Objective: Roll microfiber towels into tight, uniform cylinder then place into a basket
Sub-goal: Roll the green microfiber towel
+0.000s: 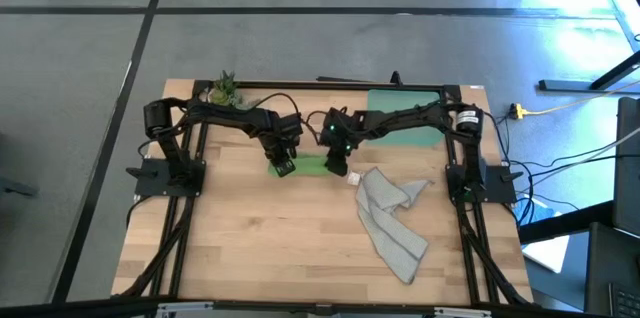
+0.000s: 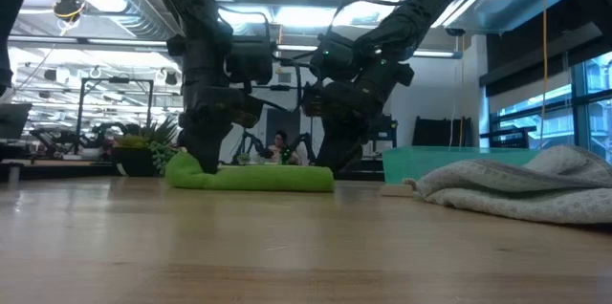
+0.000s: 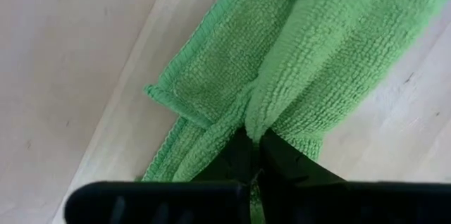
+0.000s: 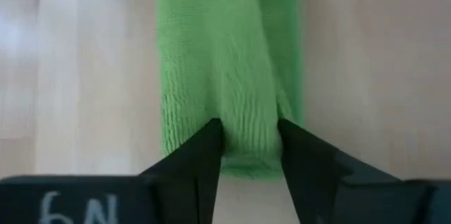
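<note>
Potted plant (image 1: 226, 89) at wooden table's (image 1: 260, 238) far-left corner

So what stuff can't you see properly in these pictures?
- Green towel, high view: both ends hidden under the left gripper and right gripper.
- Basket, high view: the right arm crosses it, so part of the inside is hidden.
- Basket, low view: only its wall shows, partly behind the grey towel.
- Person, low view: too small and far off.
- Plant, high view: too small for detail.
</note>
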{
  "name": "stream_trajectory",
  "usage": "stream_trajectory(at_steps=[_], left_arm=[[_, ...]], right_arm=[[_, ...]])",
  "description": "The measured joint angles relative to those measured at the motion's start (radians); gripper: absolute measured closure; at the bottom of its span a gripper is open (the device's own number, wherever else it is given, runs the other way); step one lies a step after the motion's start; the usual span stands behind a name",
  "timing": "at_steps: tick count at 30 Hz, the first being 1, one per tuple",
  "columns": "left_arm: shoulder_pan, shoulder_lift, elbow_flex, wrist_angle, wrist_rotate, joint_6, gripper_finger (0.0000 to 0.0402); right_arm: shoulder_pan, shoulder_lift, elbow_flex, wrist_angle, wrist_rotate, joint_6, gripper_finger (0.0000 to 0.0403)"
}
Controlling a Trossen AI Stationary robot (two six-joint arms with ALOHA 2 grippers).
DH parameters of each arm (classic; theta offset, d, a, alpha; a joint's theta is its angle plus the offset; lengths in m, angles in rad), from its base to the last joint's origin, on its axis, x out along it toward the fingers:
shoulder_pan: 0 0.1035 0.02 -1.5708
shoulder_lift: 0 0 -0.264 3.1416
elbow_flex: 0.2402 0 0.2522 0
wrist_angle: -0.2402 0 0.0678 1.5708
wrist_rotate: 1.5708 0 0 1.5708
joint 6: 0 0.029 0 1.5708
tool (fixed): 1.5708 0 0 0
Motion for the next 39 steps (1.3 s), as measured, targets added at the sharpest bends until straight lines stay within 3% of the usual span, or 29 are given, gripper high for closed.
stream_trajectory(at_steps=[12,19,25,31,39], left_arm=[[0.0,0.0,-0.002,0.016,-0.004,0.0,0.0396],[0.0,0.0,-0.003,0.021,-0.004,0.019,0.0395],[0.0,0.0,-0.003,0.024,-0.004,0.019,0.0395],[0.0,0.0,-0.003,0.024,-0.002,0.019,0.0395],[0.0,0.001,-0.003,0.023,0.0,0.024,0.0395]], right_arm=[[0.019,-0.178,0.001,-0.13,0.189,-0.058,0.0258],[0.088,-0.259,0.002,-0.137,0.199,-0.083,0.0258],[0.162,-0.215,-0.066,0.097,0.197,-0.148,0.0258],[0.159,-0.134,-0.135,0.276,0.2,-0.225,0.0258],[0.131,-0.054,-0.157,0.331,0.199,-0.239,0.0258]])
